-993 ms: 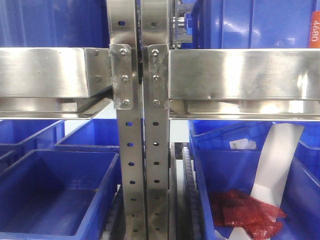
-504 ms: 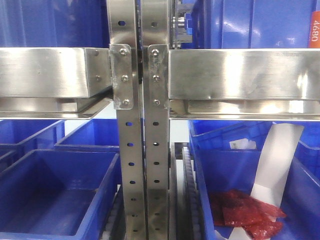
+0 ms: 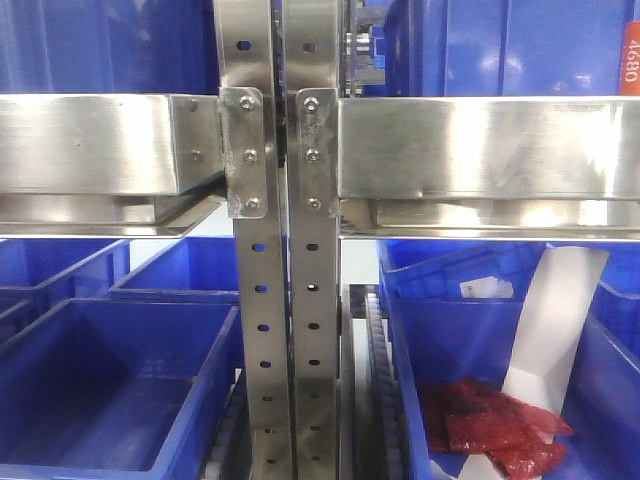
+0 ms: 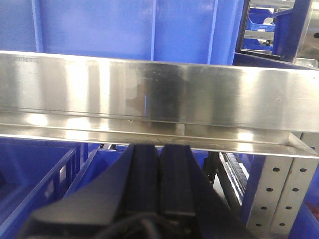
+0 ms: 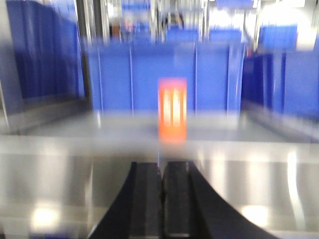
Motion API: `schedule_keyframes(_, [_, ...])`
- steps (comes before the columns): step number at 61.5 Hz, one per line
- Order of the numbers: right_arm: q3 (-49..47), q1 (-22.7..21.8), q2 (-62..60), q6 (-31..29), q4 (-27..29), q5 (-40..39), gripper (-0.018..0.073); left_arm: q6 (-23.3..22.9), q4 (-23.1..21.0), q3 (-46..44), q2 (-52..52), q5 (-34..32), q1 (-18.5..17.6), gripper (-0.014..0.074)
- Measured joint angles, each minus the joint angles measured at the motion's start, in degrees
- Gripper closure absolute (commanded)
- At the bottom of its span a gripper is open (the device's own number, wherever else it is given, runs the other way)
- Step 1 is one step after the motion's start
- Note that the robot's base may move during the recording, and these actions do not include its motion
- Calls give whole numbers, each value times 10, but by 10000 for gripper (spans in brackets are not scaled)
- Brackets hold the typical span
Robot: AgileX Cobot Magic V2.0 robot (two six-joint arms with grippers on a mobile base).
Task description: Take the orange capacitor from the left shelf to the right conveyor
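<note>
I cannot make out an orange capacitor in any view. My left gripper (image 4: 159, 145) is shut and empty, its black jaws pressed together just below a steel shelf rail (image 4: 149, 94), with blue bins above and below it. My right gripper (image 5: 162, 163) is shut and empty, in front of a steel shelf edge. That view is blurred. Beyond it stands a blue bin (image 5: 124, 74) with an orange label (image 5: 172, 110) on its front. Neither gripper shows in the front view.
Two perforated steel uprights (image 3: 275, 300) stand in the middle of the front view, with steel rails (image 3: 480, 150) to both sides. A blue bin (image 3: 110, 390) sits lower left. The lower right bin (image 3: 600, 400) holds red bags (image 3: 495, 425) and a white paper strip (image 3: 550, 320). An orange label (image 3: 630, 55) sits top right.
The front view has barely changed; the orange label at the top right edge is still in its place.
</note>
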Motion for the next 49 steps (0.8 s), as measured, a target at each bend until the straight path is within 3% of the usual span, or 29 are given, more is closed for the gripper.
schedule_keyframes(11, [-134, 0, 83, 0, -1, 35, 471, 0, 0, 0, 0, 0, 0, 723])
schedule_keyframes(17, [-193, 0, 172, 0, -1, 52, 314, 0, 0, 0, 0, 0, 0, 723])
schedule_keyframes(23, [-239, 0, 262, 0, -1, 61, 74, 0, 0, 0, 0, 0, 0, 723])
schedule_keyframes(28, [-269, 0, 337, 0, -1, 62, -70, 0, 0, 0, 0, 0, 0, 723])
schedule_keyframes(49, [-325, 0, 572, 0, -2, -11, -64, 0, 0, 0, 0, 0, 0, 723])
